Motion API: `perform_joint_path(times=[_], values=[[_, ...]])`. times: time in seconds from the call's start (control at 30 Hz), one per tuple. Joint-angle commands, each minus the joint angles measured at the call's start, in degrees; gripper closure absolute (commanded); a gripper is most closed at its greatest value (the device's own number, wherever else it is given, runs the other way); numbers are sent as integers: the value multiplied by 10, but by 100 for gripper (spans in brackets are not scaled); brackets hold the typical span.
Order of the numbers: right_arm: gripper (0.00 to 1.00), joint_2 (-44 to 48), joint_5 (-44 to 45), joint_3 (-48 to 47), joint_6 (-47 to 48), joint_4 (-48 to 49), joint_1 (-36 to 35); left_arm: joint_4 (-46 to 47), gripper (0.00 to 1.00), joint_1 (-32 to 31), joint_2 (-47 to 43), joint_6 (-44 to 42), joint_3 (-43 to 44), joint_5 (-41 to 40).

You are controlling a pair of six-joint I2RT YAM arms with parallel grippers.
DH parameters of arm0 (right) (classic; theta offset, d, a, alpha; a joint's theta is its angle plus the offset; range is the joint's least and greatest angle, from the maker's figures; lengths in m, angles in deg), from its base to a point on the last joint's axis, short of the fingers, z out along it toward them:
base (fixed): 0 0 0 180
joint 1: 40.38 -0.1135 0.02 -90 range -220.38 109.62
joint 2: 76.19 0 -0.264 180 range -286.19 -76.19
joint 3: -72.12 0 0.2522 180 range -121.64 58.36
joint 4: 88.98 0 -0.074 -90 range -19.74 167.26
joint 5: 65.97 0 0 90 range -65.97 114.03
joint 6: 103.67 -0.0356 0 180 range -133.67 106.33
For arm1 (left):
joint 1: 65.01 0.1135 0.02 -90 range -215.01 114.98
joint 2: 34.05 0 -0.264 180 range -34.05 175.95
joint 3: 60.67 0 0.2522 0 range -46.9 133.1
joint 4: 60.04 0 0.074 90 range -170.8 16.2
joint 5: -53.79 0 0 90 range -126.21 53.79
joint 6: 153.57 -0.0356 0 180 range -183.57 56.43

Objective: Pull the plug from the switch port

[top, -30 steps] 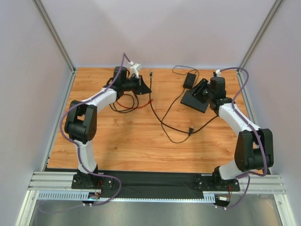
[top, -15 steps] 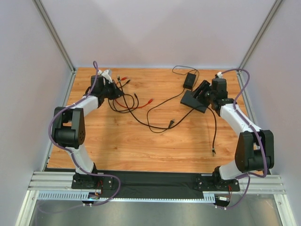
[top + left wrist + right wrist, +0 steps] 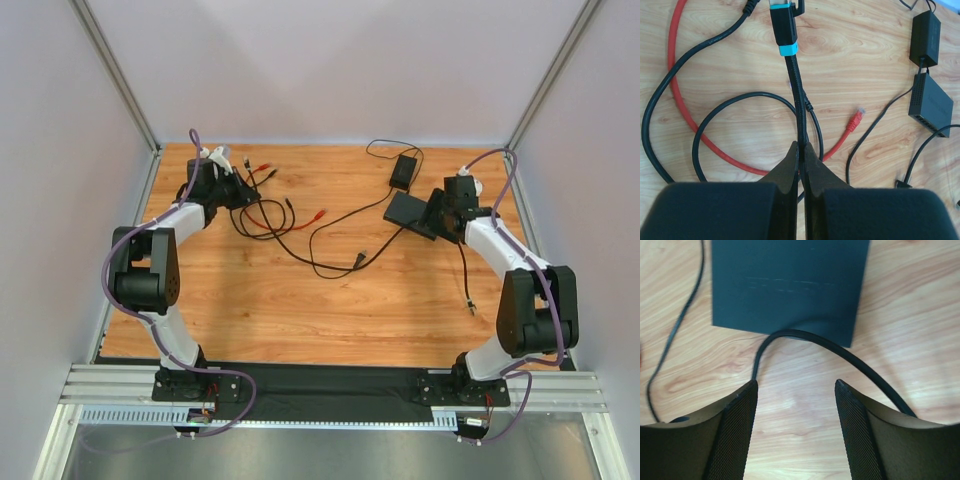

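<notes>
Directly beyond right end effector (image 3: 795, 386) lies switch (image 3: 790, 285).

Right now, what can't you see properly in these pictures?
- Right wrist view: the switch runs off the top edge, so its sockets are out of sight.
- Top view: the switch is too small, and partly under the right gripper, to tell if anything is plugged in.
- Left wrist view: the blue-banded plug is cut by the top edge; the left gripper, shut on the black braided cable, hides the cable's lower part.
</notes>
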Motion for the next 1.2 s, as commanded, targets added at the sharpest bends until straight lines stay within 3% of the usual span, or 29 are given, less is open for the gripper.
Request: perform_joint_path(times=[0.0, 0.33, 0.37, 0.47, 0.57, 0.93, 1.03, 1.17], values=[[35, 40, 62, 9, 35, -15, -1, 29, 100, 2, 4, 8, 21, 19], [36, 91, 38, -16, 64, 9, -1, 36, 100, 2, 11, 11, 23, 31], [28, 84, 69, -29, 82, 0, 0, 39, 100, 3, 12, 14, 22, 33], [24, 37, 104, -83, 130, -38, 9, 47, 100, 2, 21, 17, 24, 40], [24, -16, 62, -128, 145, -87, 21, 43, 100, 2, 30, 20, 33, 46], [26, -73, 7, -115, 124, -111, 22, 42, 100, 2, 27, 16, 32, 48], [38, -63, -33, -97, 112, -109, 21, 29, 100, 2, 27, 10, 43, 42], [88, -39, -108, -79, 89, -124, 20, -1, 100, -1, 21, -4, 57, 17]])
